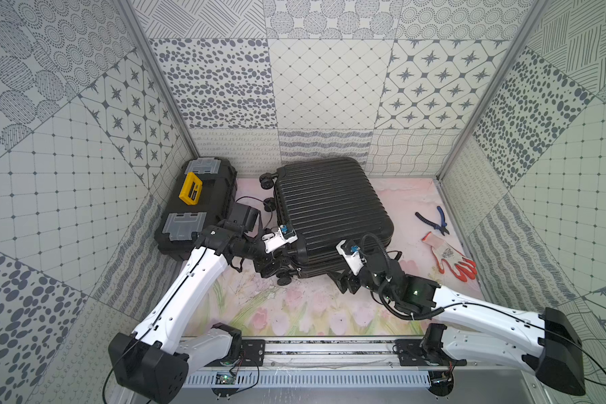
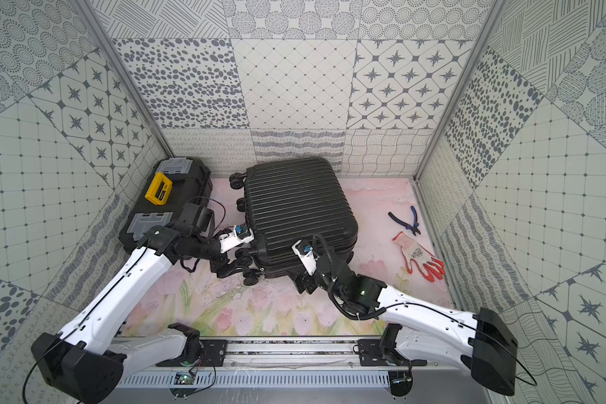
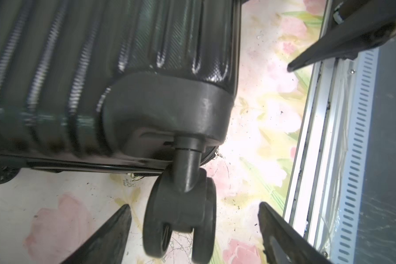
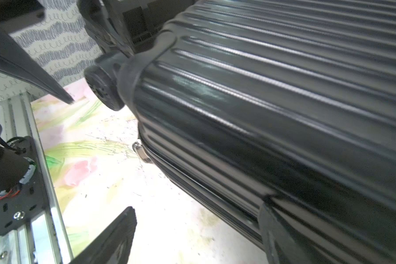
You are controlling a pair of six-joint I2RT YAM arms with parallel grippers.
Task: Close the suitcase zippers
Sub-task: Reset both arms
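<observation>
In both top views the suitcase [image 1: 329, 206] [image 2: 294, 206], a black hard shell with fine parallel ribs and rounded corners, lies flat at the middle back of the floral desk [image 1: 294, 314], just beside a boxy black toolbox [image 1: 196, 206].

In the left wrist view the left fingers [image 3: 114, 235], tapered matte black blades, stand spread either side of a smooth double wheel [image 3: 181, 212], pinching nothing.

In the right wrist view the right fingers [image 4: 110, 235] are likewise spread and empty, near the glossy ribbed side. There the zippers [image 4: 215, 196] follow the seam, with a small silvery pull tab [image 4: 141, 153] at the corner.
</observation>
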